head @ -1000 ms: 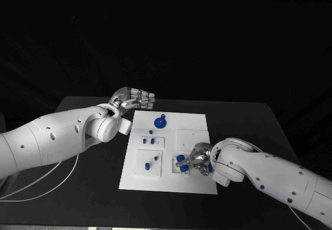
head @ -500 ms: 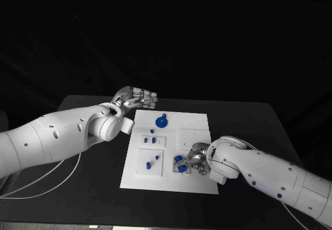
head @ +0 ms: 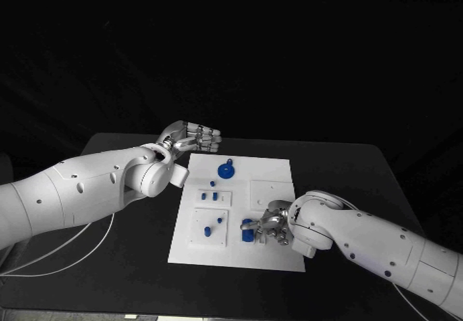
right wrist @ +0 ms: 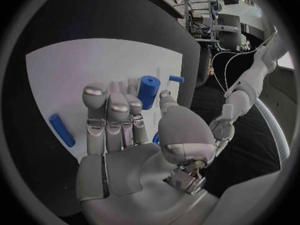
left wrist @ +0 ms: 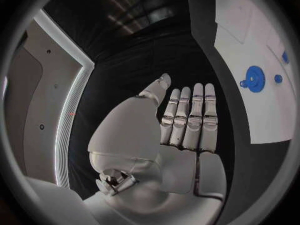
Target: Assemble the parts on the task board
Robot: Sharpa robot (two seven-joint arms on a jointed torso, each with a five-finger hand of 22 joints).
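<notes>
Two hands split the work: the right hand (head: 273, 226) sits low over the near right of the board (head: 275, 164), thumb over a blue cylinder (right wrist: 148, 91), probably to seat it there. The left hand (head: 193, 138) waits off the far left corner, fingers straight, together, holding nothing. A blue disc (head: 225, 170) lies at the far end.

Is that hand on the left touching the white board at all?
Apart. In the left wrist view, the left hand hangs flat over black table, with a dark strip between its fingers and the white board.
</notes>
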